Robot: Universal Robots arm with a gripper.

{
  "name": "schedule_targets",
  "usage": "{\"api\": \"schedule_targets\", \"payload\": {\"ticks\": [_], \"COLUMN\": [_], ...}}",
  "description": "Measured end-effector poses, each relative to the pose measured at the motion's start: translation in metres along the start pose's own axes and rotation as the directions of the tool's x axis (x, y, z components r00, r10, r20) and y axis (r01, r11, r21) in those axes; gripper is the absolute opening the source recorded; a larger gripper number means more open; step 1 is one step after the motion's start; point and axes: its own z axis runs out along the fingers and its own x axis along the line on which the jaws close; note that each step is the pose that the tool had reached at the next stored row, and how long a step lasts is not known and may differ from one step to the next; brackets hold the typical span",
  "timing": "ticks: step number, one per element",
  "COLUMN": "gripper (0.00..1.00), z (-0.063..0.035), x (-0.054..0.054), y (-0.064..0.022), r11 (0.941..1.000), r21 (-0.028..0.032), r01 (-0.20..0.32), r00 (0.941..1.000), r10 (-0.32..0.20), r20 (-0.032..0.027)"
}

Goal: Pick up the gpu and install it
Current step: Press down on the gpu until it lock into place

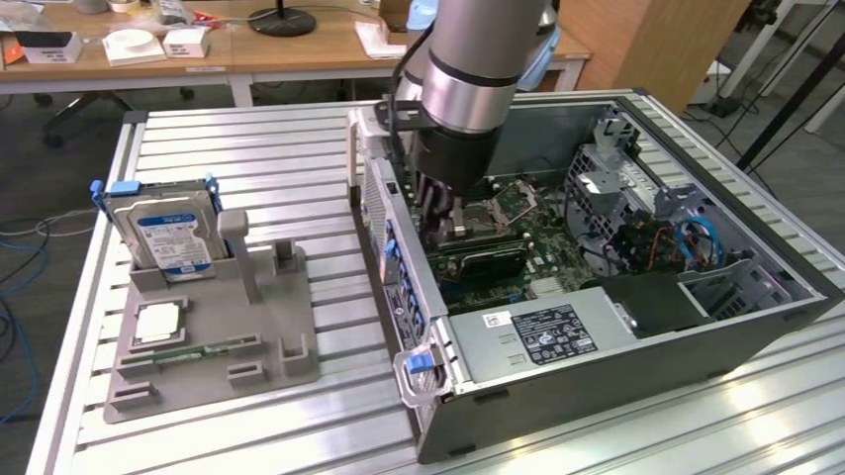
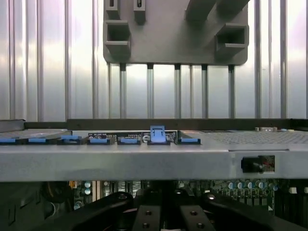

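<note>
Ribbed aluminium table (image 1: 264,148) in front; behind it wooden desks (image 1: 264,54) with white boxes (image 1: 133,45), black lamp base (image 1: 281,20); grey floor (image 1: 34,158) beside.

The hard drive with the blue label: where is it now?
In the exterior view, the hard drive stands upright at the far-left corner of the grey holder, left of the open computer case.

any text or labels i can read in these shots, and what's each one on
None reads clearly.
Hard drive: blue and white label, print too small.
Power supply: black label and a small white sticker, print blurred.
Computer case: dark strip by the blue clips carries white marks, unreadable.
</note>
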Motion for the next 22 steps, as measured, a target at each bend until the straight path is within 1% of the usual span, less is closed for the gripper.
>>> {"api": "schedule_targets", "payload": {"ticks": [3,8,10,12,17,22], "gripper": [0.11,0.11,0.11,0.11,0.11,0.11], "z": [-0.0008,-0.0022,-0.0028,-0.0032,-0.0012,0.0049], "x": [0.0,-0.001,-0.001,-0.002,-0.002,-0.002], "y": [-0.0115,-0.0342,-0.0431,-0.0522,-0.072,-0.0854], "r11": [1.0,1.0,1.0,1.0,1.0,1.0], "r21": [-0.0003,-0.0007,-0.0008,-0.0008,-0.0004,0.0016], "r01": [0.001,0.002,0.002,0.002,0.002,0.002], "r00": [1.0,0.9998,0.9997,0.9997,0.9997,0.9997], "r10": [-0.001,-0.002,-0.002,-0.002,-0.002,-0.002], "r20": [0.0081,0.0192,0.0226,0.0239,0.0243,0.024]}}
